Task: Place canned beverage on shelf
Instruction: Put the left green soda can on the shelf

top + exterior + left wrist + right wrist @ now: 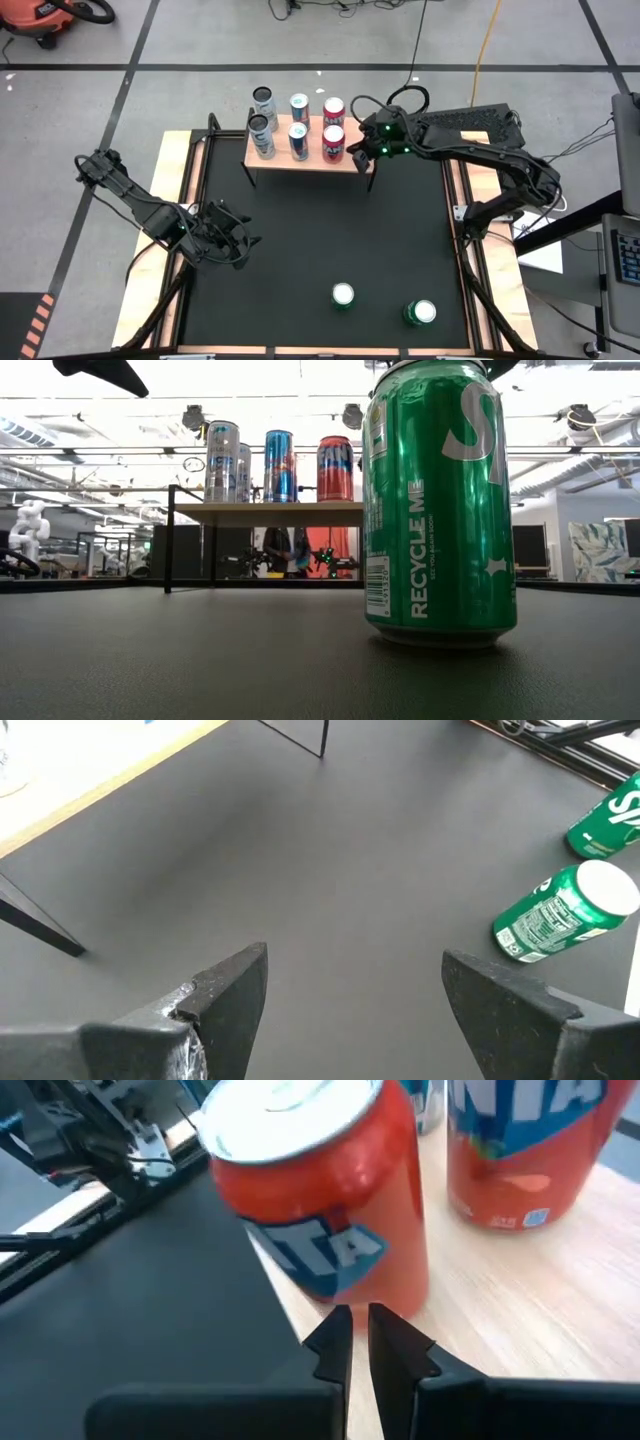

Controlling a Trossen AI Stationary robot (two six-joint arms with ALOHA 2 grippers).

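Closest to the front edge of the black tabletop, two green cans stand waiting, well apart from the shelf: one green can and, beside it toward the right arm's side, a second green can. Both upright, lids up. Judging by the look of them, these are thin-walled aluminium: stiff enough for a firm squeeze if full, but smooth and slick, and easy to tip. The sensible hold is around the middle of the round body, fingers on opposite sides, keeping it upright.

Farther from the shelf's left end, the left claw hangs over the tabletop, fingers spread wide, nothing between them. Its camera sees both green cans ahead.

Now to the shelf itself, at the far side of the tabletop. Six cans stand on it in two rows: two silver cans at the left end, two blue cans in the middle, two red cans toward the right. The right end of the board is bare, room for more.

Right there sits the right claw, just beside the nearer red can, fingers pinched together on nothing, the can standing free on the wood.
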